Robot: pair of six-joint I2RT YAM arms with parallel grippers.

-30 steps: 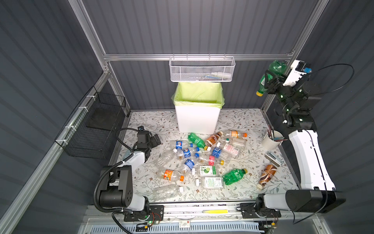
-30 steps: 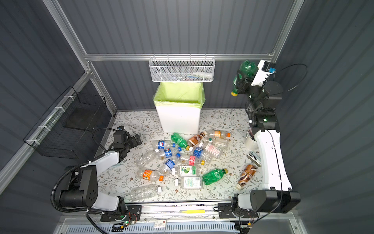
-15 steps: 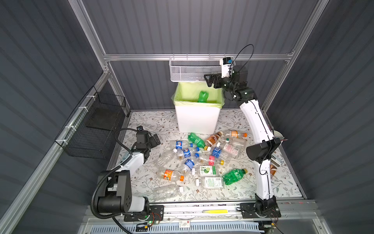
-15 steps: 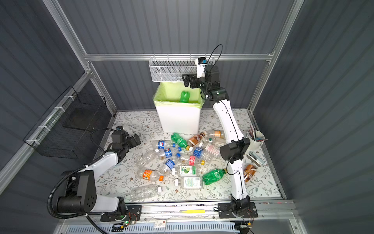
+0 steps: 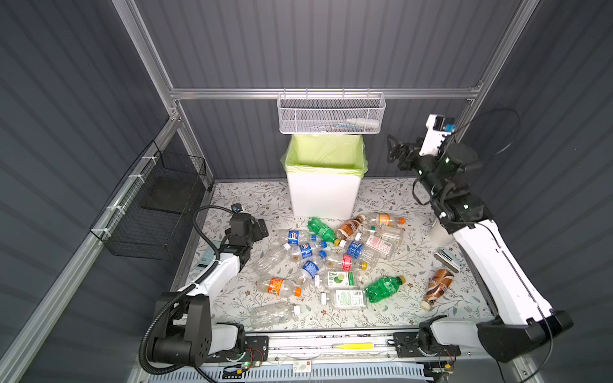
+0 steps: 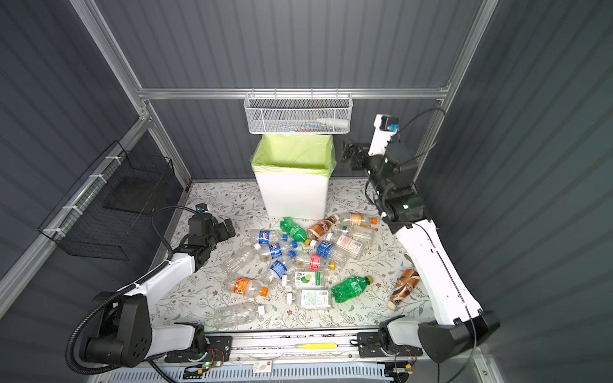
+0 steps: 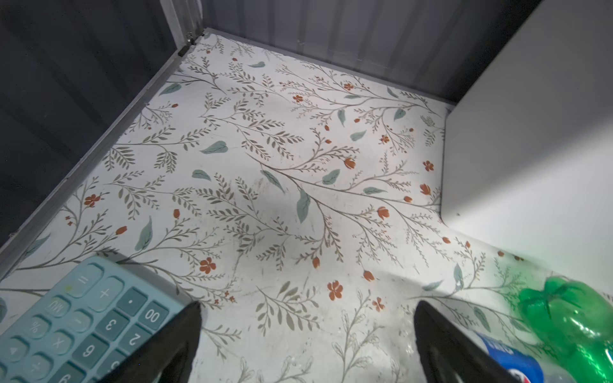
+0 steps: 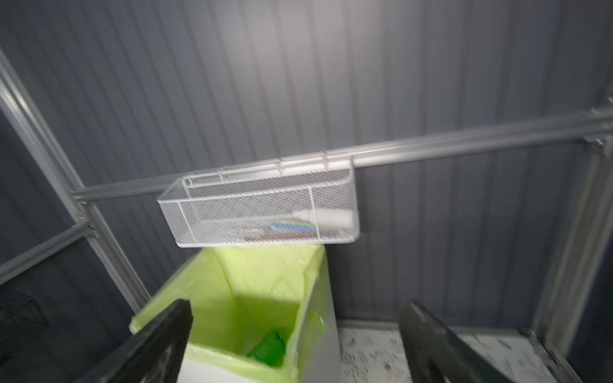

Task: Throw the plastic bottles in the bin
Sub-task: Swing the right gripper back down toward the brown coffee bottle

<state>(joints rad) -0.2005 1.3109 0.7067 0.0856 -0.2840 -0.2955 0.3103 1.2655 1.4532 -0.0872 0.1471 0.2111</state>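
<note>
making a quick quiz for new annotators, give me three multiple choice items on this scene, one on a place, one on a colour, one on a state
1. Where does the white mesh basket hang?
A. on the rail above the bin
B. on the floor beside the left arm
C. on the right wall

2. What colour is the bag liner in the bin?
A. black
B. light green
C. blue

3. How is the right gripper?
A. shut on a green bottle
B. out of sight
C. open and empty

Answers:
1 A: in both top views it hooks on the back rail, over the bin.
2 B: light green plastic folds over the bin's top.
3 C: the right wrist view shows its jaws apart with nothing between them.
</note>
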